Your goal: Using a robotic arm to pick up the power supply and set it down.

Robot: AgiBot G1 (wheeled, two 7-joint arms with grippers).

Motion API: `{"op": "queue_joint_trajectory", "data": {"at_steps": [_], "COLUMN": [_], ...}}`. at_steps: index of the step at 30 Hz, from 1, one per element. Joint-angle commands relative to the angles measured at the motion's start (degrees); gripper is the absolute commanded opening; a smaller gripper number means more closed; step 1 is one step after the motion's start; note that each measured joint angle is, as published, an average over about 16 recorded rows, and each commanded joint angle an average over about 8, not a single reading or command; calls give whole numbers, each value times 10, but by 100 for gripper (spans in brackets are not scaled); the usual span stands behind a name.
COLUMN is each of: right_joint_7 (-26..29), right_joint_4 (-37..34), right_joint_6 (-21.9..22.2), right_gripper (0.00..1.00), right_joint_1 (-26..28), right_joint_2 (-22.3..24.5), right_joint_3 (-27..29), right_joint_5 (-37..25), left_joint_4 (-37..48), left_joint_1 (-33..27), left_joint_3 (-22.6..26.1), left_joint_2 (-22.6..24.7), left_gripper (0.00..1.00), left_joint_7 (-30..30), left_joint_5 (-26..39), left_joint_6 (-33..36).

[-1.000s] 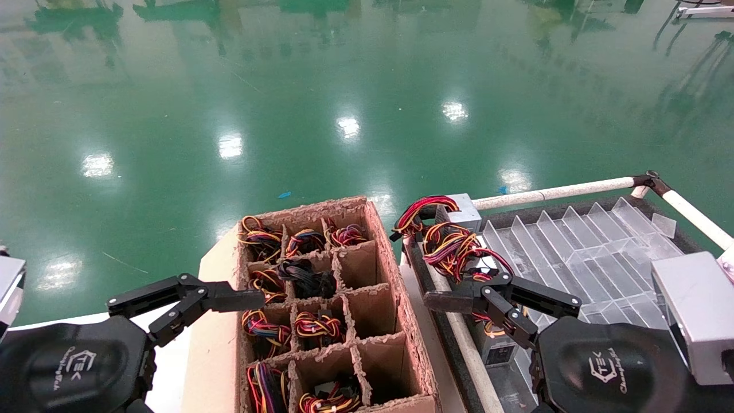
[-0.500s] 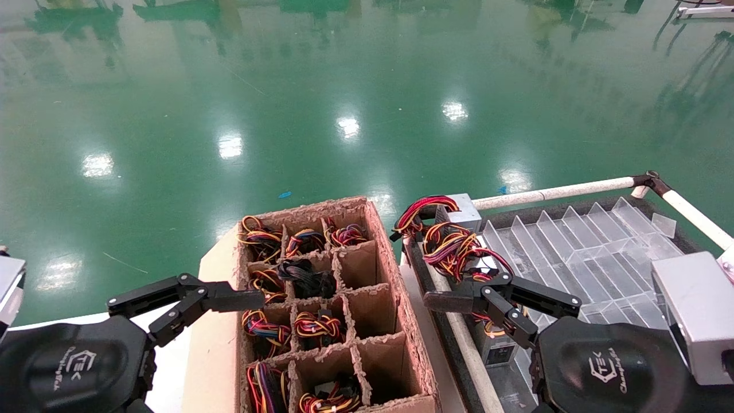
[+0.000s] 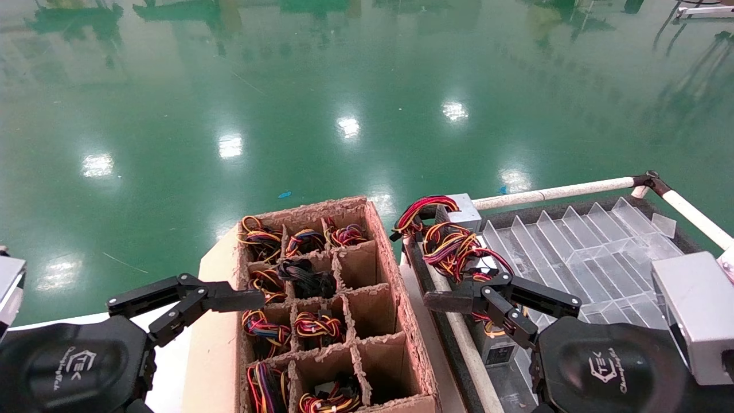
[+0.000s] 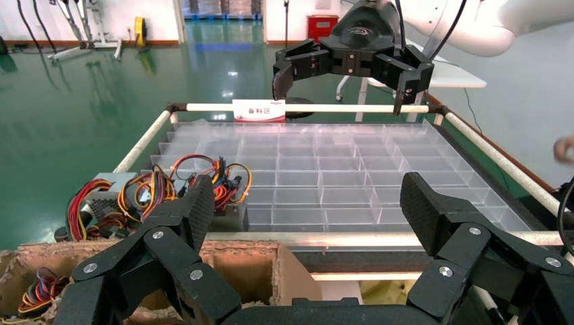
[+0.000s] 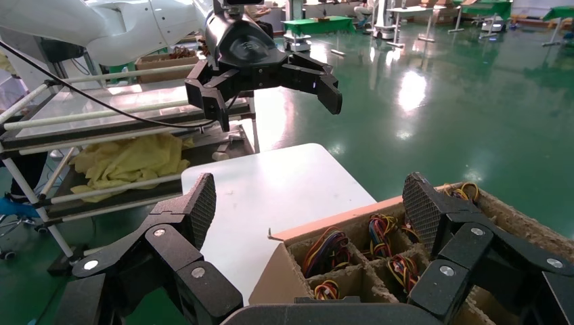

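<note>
Now, change: you see no change against the earlier head views; both arms stay where they were, so no pick-up has begun.
Right gripper point(image 3: 459, 301): lower right of the head view, above the tray's point(image 3: 596, 252) near edge; its jaws are spread wide and grasp nothing.
Left gripper point(image 3: 189, 298): lower left, beside the carton point(image 3: 395, 275); its jaws are also released and empty.
Power supply point(image 3: 463, 211): grey box with coloured wires at the tray's far left corner, centre of the head view; a second one lies just below it, partly hidden under the right gripper.
Meaning: you should judge the task as not started; the right arm is nearer and probably must go down to the box.
</note>
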Motion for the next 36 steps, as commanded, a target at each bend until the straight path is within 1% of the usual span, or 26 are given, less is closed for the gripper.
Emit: {"op": "queue_joint_trajectory", "data": {"at_steps": [1, 12, 15, 18, 21, 25, 31, 36], "right_joint_7": [0, 0, -1, -5, -10, -21, -47, -83], "right_joint_4": [0, 0, -6, -18, -40, -84, -176, -270], "right_joint_6": [0, 1, 12, 33, 59, 87, 116, 137], "right_gripper": [100, 100, 100, 100, 100, 100, 100, 100], "right_joint_1": [0, 0, 2, 9, 26, 68, 160, 238], "right_joint_2": [0, 0, -1, -9, -26, -61, -134, -205], "right_joint_3": [0, 0, 0, -4, -15, -42, -100, -148], "right_joint_5": [0, -1, -9, -28, -62, -125, -244, -337], "left_joint_4": [0, 0, 0, 0, 0, 0, 0, 0], "left_joint_1": [0, 0, 0, 0, 0, 0, 0, 0], "left_joint_3": [0, 0, 0, 0, 0, 0, 1, 1], "left_joint_2": [0, 0, 0, 0, 0, 0, 0, 0], "left_gripper": [0, 0, 0, 0, 0, 0, 0, 0], "left_joint_7": [0, 0, 0, 0, 0, 0, 0, 0], "left_joint_5": [0, 0, 0, 0, 0, 0, 0, 0], "left_joint_6": [0, 0, 0, 0, 0, 0, 0, 0]}}
